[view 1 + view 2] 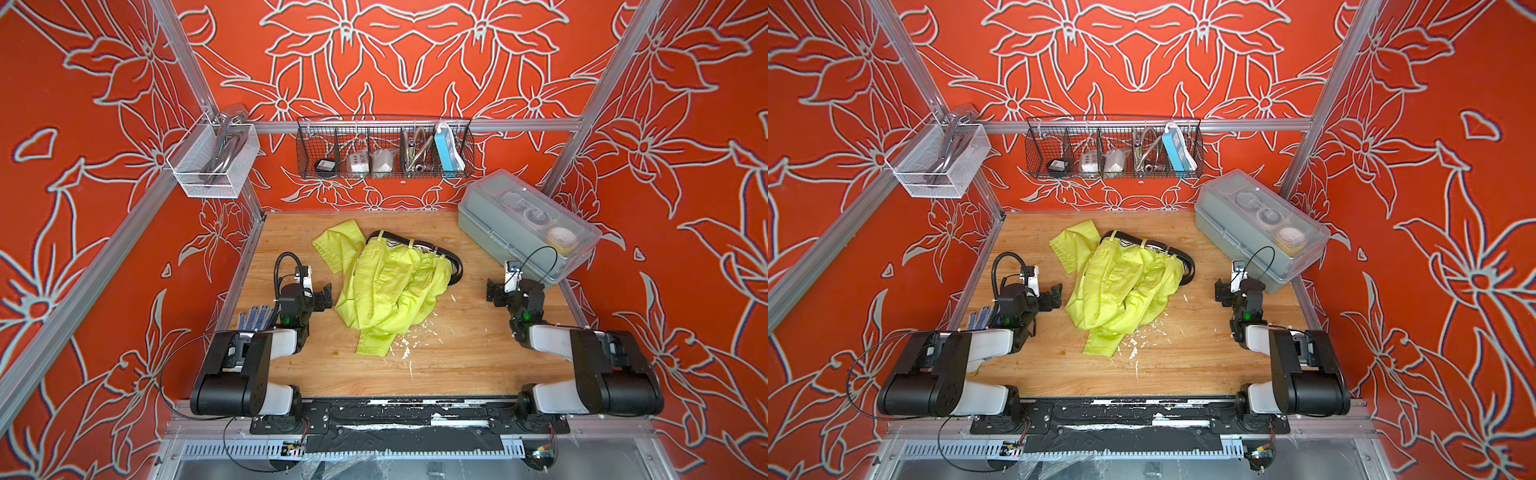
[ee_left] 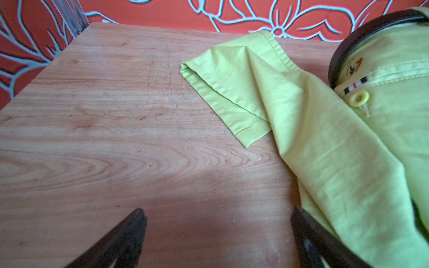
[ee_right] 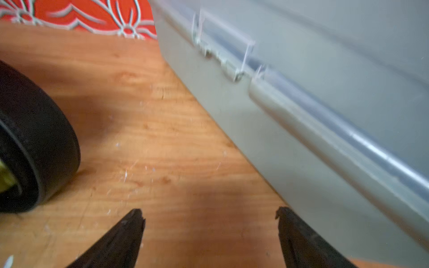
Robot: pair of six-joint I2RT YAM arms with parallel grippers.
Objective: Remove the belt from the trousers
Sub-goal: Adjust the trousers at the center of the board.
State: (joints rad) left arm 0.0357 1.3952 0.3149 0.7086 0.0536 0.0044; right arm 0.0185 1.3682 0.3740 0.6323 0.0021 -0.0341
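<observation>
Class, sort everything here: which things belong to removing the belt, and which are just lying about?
Belongs: black-brown strap belt; lime-green fabric trousers; open left gripper; open right gripper.
Lying about: grey lidded plastic box; white blue-dotted glove; black wire basket.

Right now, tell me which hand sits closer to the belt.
The right hand: the belt curls round just beside it, while the left hand has only the trousers beside it.
</observation>
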